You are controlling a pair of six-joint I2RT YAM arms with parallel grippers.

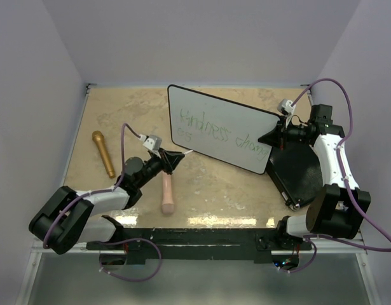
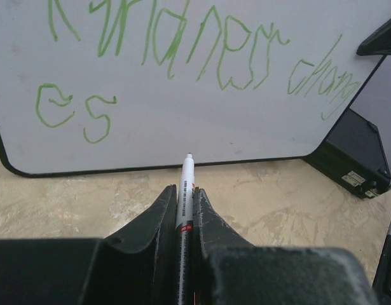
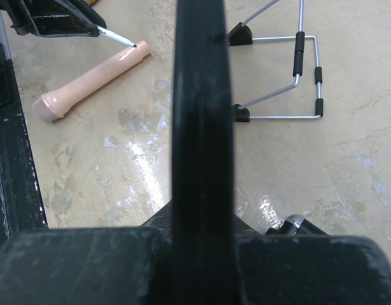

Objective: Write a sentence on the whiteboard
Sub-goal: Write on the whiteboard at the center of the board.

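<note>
The whiteboard [image 1: 228, 113] stands tilted on its long edge across the middle of the table. My right gripper [image 1: 276, 134] is shut on its right edge, and the black rim [image 3: 198, 114] runs up between the jaws in the right wrist view. The sentence [image 2: 182, 54] is thin green handwriting: "kindness chang" on the top line and "es" [image 2: 74, 111] below at the left. My left gripper [image 2: 184, 190] is shut on a white marker [image 2: 186, 175]. The marker tip points at the board's blank lower part just above the bottom rim; I cannot tell whether it touches.
A black flat case [image 1: 302, 170] lies under the right arm. On the left of the table lies a gold microphone-shaped object [image 1: 103, 154]. A pink one [image 1: 167, 192] lies near the left gripper. A wire stand [image 3: 290, 76] sits on the table behind the board.
</note>
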